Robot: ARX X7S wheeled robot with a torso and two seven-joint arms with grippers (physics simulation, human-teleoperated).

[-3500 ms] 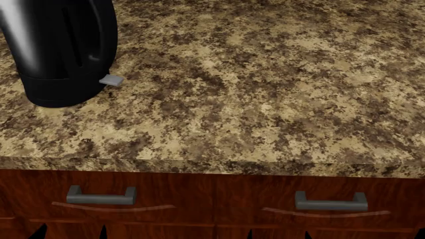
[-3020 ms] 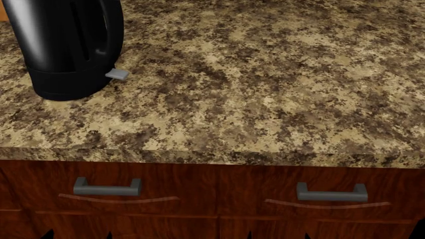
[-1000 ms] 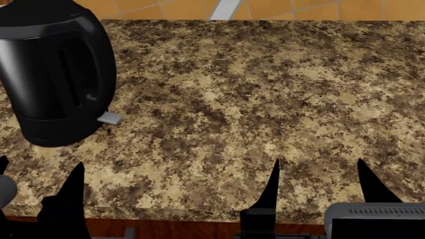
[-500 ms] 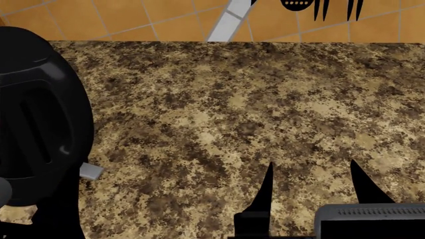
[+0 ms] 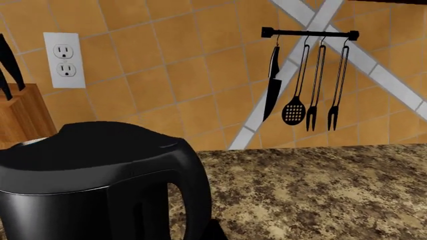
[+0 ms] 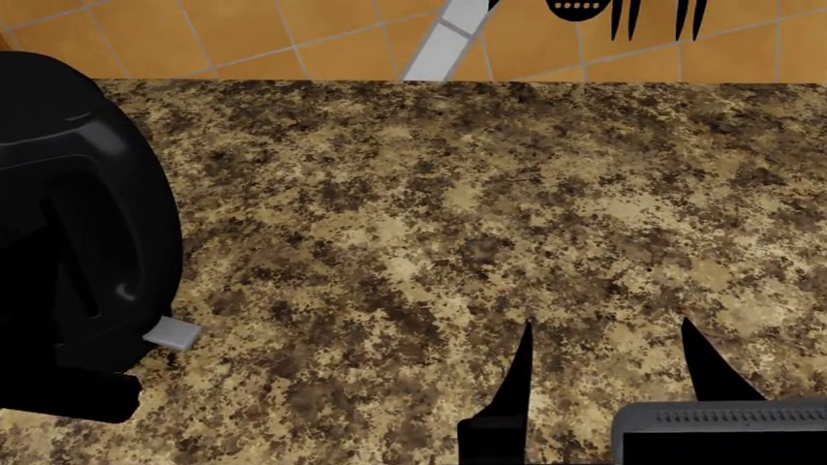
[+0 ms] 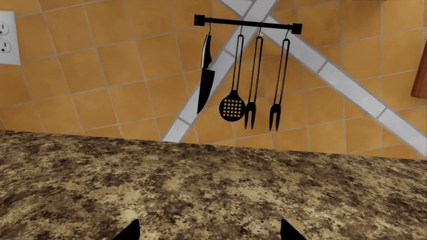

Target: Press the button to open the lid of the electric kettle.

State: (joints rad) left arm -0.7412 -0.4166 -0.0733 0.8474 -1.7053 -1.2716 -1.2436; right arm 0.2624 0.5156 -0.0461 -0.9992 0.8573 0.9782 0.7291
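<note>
— Jaws first: how are they seen?

— On the right gripper (image 6: 605, 373) two dark fingers are seen held apart above bare countertop (image 6: 491, 223), with nothing between them. The left gripper's state cannot be told; only a black shape low at the near left of the head view, beside the kettle's base, is seen.

— And where is the kettle placed?

— The electric kettle (image 6: 72, 242) is stood upright at the left edge of the head view, well apart from the right gripper. Its lid (image 5: 100, 150) is seen closed, flush with the body, in the left wrist view. A small grey tab (image 6: 170, 334) is shown low at its base, lying against the speckled stone.

— What is found farther out?

— Behind the counter, an orange tiled wall (image 7: 120, 75) is seen, with a rail of hanging utensils (image 7: 243, 80), a wall outlet (image 5: 65, 60) and a wooden knife block (image 5: 23, 117) behind the kettle.
</note>
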